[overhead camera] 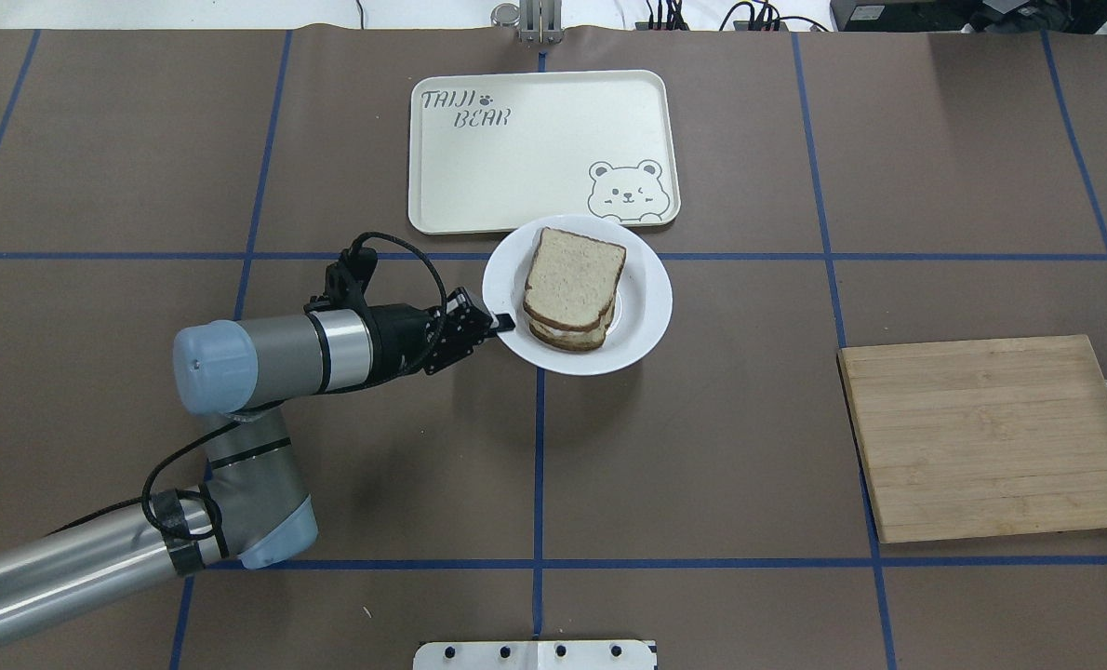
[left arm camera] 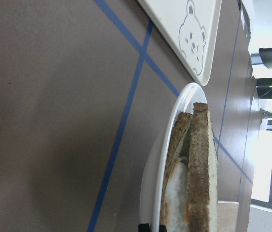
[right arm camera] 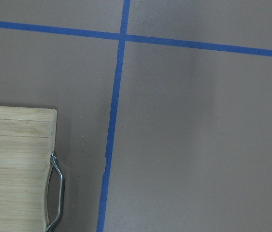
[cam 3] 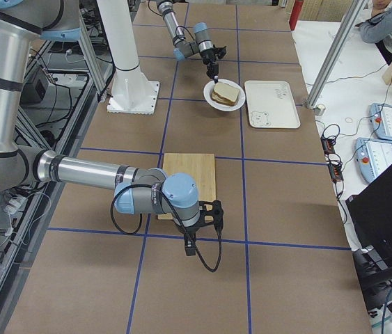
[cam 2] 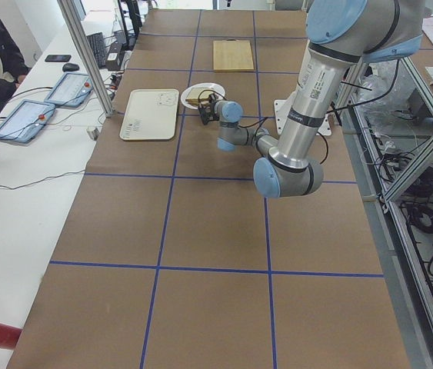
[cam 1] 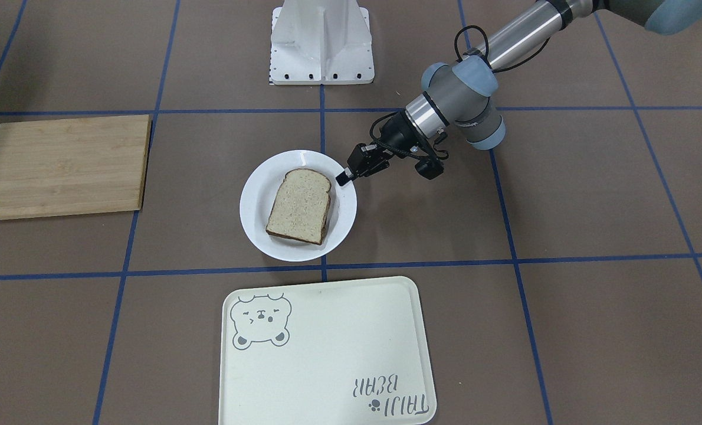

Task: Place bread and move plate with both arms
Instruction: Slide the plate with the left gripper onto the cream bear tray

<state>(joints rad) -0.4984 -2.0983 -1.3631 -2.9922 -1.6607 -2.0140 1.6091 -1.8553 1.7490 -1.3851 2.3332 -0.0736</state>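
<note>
The plain bread (cam 1: 299, 205) lies on top of a second slice with white egg showing between them, on the white plate (cam 1: 256, 206) in the middle of the table. It also shows in the overhead view (overhead camera: 574, 276) and edge-on in the left wrist view (left arm camera: 201, 179). My left gripper (cam 1: 344, 176) is at the plate's rim (overhead camera: 646, 298) on my left side, with its fingertips closed on the rim. My right gripper (cam 3: 206, 216) shows only in the exterior right view, low beside the cutting board. It is open.
The cream bear tray (overhead camera: 535, 158) lies just beyond the plate, almost touching it. A wooden cutting board (overhead camera: 991, 437) with a metal handle (right arm camera: 56, 188) lies on my right. The white stand (cam 1: 321, 41) is at the table's near edge.
</note>
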